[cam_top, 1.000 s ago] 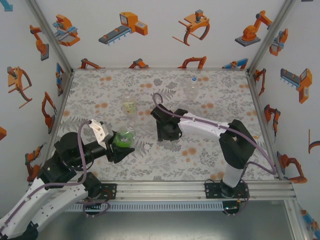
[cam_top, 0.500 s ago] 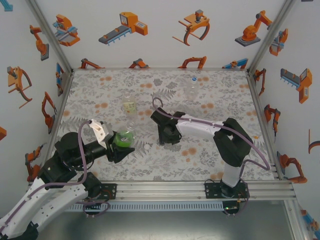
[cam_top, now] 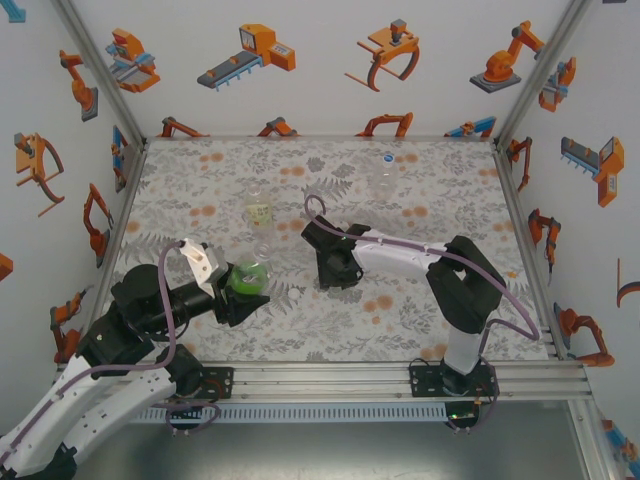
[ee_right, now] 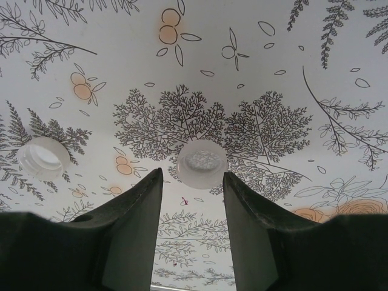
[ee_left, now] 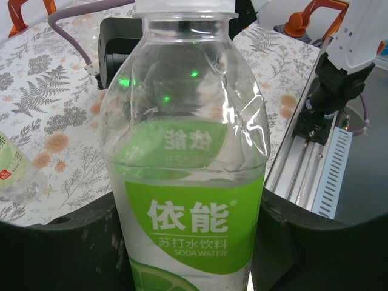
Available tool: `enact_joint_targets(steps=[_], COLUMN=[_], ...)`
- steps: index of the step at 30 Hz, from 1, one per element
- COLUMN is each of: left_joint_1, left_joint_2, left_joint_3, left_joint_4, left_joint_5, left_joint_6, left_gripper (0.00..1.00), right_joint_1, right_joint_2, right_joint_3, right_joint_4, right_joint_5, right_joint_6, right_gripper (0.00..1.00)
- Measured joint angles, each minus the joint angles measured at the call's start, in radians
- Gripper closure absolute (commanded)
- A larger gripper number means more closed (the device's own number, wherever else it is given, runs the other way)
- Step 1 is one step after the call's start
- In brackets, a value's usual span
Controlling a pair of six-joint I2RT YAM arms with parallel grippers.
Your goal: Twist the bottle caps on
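Right wrist cam: right hand (ee_right: 192, 177) part-open, empty, gap aimed at a white cap (ee_right: 202, 162) at 12 o'clock on the table (ee_right: 273, 60); 2nd cap (ee_right: 43, 157) at 9 o'clock. Left hand (cam_top: 245, 297) clamped on green bottle (ee_left: 188, 182), upright, prob. to steady it for capping.

The right arm's elbow (cam_top: 462, 270) swings in toward the claw, so the white forearm (cam_top: 395, 252) behind the claw now lies a little further left than a second ago; most of that shift comes in the first half-second. The right claw (ee_right: 192, 176) itself barely moves over the table, edging slightly toward the front. Its fingers draw closer together, narrowing the gap that faces the bottle cap (ee_right: 202, 163) just ahead of the fingertips. The purple cable loop (cam_top: 313, 204) behind the claw's wrist looks smaller.
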Motion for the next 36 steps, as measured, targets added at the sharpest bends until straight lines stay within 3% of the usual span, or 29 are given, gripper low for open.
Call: enact_joint_targets(steps=[36], left_joint_1=[0.000], left_joint_2=[-0.005], left_joint_3=[0.000], left_joint_4=[0.000], left_joint_5=[-0.014], left_joint_6=[-0.002], left_gripper=[1.00], right_joint_1=[0.000], right_joint_2=[0.000], right_joint_3=[0.003], right_joint_4=[-0.004], right_joint_5=[0.004], right_joint_6=[-0.003], right_gripper=[0.60])
